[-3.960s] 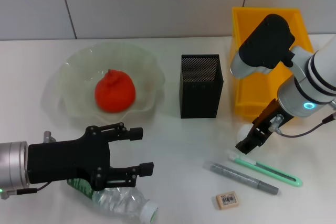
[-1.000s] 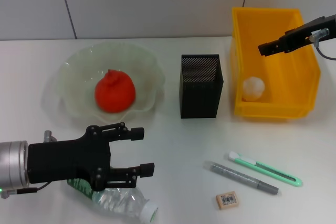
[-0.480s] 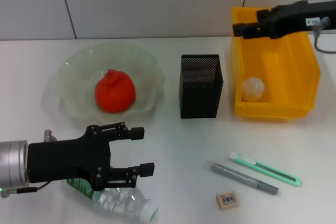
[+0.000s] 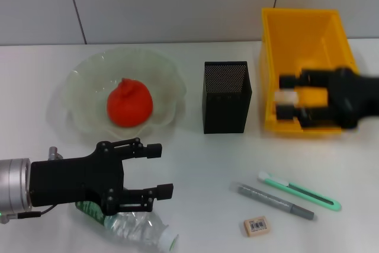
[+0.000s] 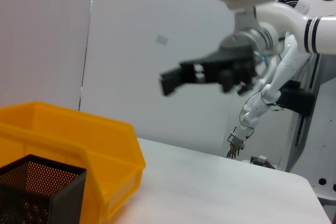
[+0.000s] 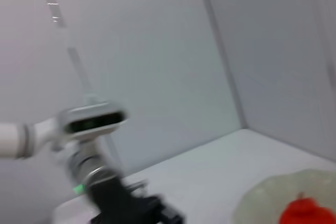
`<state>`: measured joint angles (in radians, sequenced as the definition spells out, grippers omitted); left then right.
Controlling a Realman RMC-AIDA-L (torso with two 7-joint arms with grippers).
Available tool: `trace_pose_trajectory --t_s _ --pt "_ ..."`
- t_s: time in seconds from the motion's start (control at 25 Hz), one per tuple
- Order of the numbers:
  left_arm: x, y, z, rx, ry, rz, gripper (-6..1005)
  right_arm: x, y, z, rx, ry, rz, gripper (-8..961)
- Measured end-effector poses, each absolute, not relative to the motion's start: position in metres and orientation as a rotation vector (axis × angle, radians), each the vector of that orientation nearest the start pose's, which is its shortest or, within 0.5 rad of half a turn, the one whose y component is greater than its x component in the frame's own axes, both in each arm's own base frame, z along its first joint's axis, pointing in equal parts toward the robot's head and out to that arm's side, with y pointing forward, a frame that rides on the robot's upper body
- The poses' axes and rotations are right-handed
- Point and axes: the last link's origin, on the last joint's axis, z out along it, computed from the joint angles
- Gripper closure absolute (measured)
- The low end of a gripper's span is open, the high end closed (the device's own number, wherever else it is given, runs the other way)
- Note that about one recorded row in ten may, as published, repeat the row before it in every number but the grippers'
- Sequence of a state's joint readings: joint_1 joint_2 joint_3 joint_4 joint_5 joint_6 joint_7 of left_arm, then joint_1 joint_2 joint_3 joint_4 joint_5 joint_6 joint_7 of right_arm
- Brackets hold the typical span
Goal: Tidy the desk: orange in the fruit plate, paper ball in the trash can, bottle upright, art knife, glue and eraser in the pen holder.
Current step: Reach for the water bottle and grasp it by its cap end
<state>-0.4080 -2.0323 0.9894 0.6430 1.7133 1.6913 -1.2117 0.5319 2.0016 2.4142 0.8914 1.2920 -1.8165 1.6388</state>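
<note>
White desk (image 4: 195,158) under grey panelled wall (image 4: 172,4) holds yellow bin (image 4: 308,57).

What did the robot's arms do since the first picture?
The right hand left the pens, let go of the paper ball in the yellow trash can, and now hangs open in front of it. The left hand stayed open over the lying bottle; nothing else moved.

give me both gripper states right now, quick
Left gripper: open, empty, hovering over the lying bottle.
Right gripper: open, holding nothing, in front of the yellow trash can.
</note>
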Motion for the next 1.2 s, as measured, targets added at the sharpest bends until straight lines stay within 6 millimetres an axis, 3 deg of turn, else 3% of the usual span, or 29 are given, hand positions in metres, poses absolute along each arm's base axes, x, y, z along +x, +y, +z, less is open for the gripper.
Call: trace_pose_trajectory --t_s 0.28,0.64,0.8,0.88,0.96,1.0,1.04,1.2 --pt "-0.259 0.286 -0.002 -2.872 -0.399 -0.881 207 0.265 0.295 0.045 -2.923 0.538 0.771 169" --pt "-0.261 0.286 0.001 -2.909 -0.403 -0.843 208 0.288 0.267 0.020 -2.920 0.463 0.708 170" --pt "-0.255 0.290 0.003 -2.951 -0.381 -0.832 208 0.293 0.263 0.018 -2.900 0.468 0.702 170" --pt "-0.237 0.298 0.012 -3.015 -0.307 -0.805 208 0.296 0.261 0.018 -2.890 0.485 0.698 170" --pt "-0.231 0.301 0.014 -3.038 -0.281 -0.784 208 0.297 0.261 0.019 -2.886 0.494 0.699 170" --pt "-0.217 0.307 0.017 -3.090 -0.224 -0.728 208 0.298 0.261 0.020 -2.874 0.513 0.704 170" --pt "-0.217 0.307 0.017 -3.090 -0.224 -0.728 208 0.298 0.261 0.020 -2.874 0.513 0.704 170" --pt "-0.181 0.321 0.020 -3.208 -0.055 -0.528 208 0.300 0.262 0.024 -2.854 0.557 0.704 170"
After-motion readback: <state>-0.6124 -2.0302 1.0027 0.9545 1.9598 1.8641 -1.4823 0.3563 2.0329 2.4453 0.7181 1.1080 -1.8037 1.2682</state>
